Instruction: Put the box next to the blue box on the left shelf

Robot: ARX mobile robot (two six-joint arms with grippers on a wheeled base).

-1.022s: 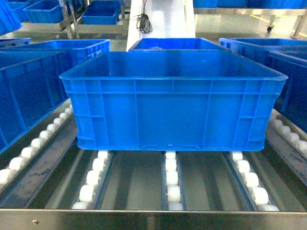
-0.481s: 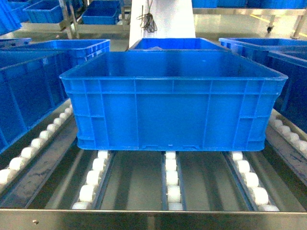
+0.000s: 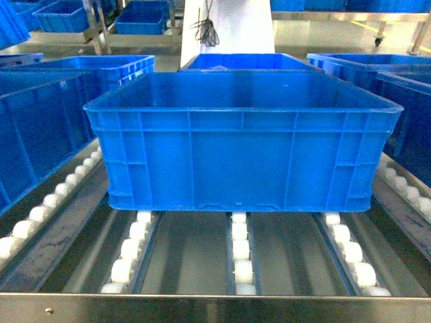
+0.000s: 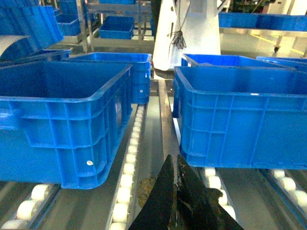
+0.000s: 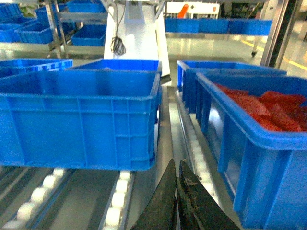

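While no arm is seen from the head camera, the box point(image 3: 242, 138) is shown resting squarely on the white rollers point(image 3: 240, 250) of the middle shelf point(image 3: 215, 306), set back from the steel front lip. Another blue crate point(image 3: 40, 128) is seen just beside it on the left, with a narrow gap between the two walls. From the left wrist camera, the left pincer point(image 4: 175, 165) is pictured low at the shelf's front, its dark fingertips pressed together and aimed into that gap, with nothing held. From the right wrist camera, the right pincer point(image 5: 176, 168) is likewise seen with fingers together, empty, pointed along the roller track at the box's right corner. To that side, a crate of red material point(image 5: 261, 108) is seen, near the box but apart from it.
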